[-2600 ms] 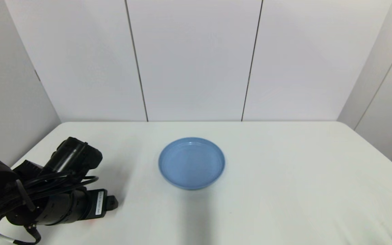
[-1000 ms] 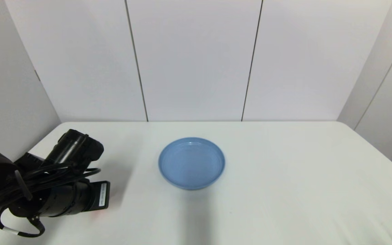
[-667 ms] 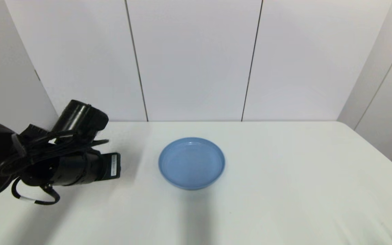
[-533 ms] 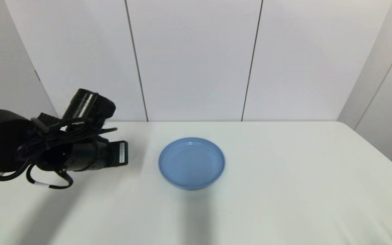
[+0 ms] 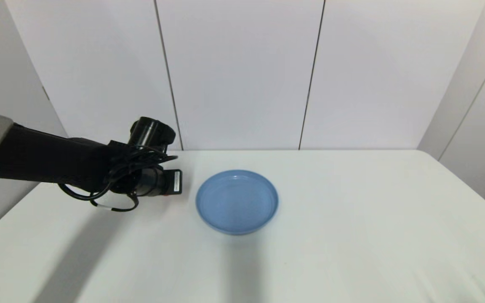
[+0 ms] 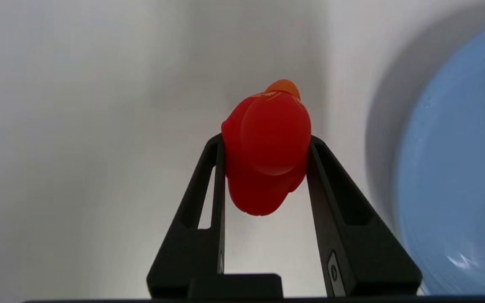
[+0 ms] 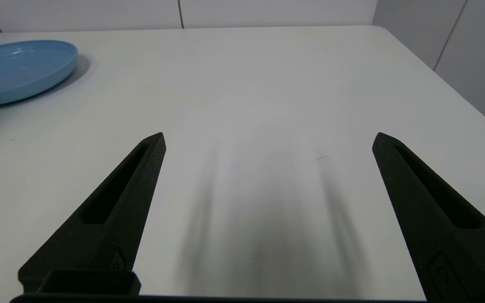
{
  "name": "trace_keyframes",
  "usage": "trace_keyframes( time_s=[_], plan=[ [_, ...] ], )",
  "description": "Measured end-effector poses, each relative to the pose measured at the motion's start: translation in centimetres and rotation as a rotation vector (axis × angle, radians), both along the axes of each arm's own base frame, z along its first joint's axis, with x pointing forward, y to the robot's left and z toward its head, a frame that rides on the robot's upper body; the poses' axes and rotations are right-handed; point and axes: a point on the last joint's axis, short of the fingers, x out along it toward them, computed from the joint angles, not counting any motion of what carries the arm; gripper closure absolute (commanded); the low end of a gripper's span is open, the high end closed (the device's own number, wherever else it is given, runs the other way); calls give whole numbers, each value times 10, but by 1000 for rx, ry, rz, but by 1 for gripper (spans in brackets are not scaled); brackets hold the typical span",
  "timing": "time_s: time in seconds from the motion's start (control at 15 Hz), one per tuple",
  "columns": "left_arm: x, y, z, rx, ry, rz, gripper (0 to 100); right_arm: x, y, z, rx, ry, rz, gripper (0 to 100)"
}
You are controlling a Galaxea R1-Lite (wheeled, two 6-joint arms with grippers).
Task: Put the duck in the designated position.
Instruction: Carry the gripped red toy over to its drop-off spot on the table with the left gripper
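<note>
nearing blue plate [image 5: 237, 201], left claw [image 6: 266, 145] gripping duck [image 6: 266, 147]

Red duck [image 6: 267, 155] with orange beak, blue plate [image 5: 237, 201], white table [image 5: 352, 235]

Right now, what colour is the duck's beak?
Orange, on the red duck; the left wrist view shows it best.

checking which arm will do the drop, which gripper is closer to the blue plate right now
Left. The left gripper, shut on the duck, is just beside the plate on its left side. The right gripper, fingers open, is over bare table well off to the plate's right.
</note>
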Motion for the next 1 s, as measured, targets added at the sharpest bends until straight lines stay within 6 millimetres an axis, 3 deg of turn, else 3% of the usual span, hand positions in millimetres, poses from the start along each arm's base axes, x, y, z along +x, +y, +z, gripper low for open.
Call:
trace_keyframes(
  time_s=[0.33,1.0],
  plan=[
    [13,5,-17,14,26,23,100,0,0,0,0,-1,0,0],
    [13,5,-19,13,38,24,100,0,0,0,0,0,0,0]
  ],
)
